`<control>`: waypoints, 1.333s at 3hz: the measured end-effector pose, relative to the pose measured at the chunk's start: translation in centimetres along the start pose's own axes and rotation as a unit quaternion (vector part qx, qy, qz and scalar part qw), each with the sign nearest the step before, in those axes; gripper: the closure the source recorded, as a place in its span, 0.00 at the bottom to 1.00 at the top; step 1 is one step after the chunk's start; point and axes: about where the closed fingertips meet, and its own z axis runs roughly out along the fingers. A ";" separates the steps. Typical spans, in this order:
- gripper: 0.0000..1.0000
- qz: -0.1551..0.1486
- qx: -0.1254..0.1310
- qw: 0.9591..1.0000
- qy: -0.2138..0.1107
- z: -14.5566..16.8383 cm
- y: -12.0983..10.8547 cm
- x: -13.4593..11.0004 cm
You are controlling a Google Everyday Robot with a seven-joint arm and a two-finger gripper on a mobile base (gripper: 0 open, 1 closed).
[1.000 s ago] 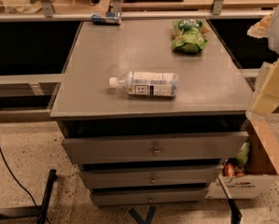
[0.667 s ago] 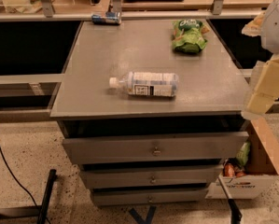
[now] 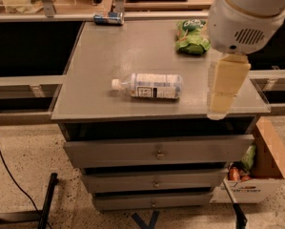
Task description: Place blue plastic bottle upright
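Centrally, blue plastic bottle [image 3: 151,86]: one, lying flat, cap toward 9 o'clock, bare cabinet top [image 3: 108,51] all around.
Gripper [image 3: 221,106]: one, at the 4 o'clock corner; open or closed cannot be told.
Green snack bag [image 3: 192,36]: one, 1 o'clock.

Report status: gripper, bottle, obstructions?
Gripper at table's front right, apart from blue plastic bottle. Bottle on its side, mid-table, not upright. Green bag far back, not in the way.
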 end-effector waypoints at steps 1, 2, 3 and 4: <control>0.00 -0.026 -0.010 1.000 0.005 1.4 -1.0 -4.0; 0.00 -0.044 -0.017 0.999 0.005 3.0 -2.7 -7.2; 0.00 -0.054 -0.032 0.998 -0.008 5.3 -5.0 -9.3; 0.00 -0.058 -0.047 0.997 -0.031 8.3 -7.6 -10.3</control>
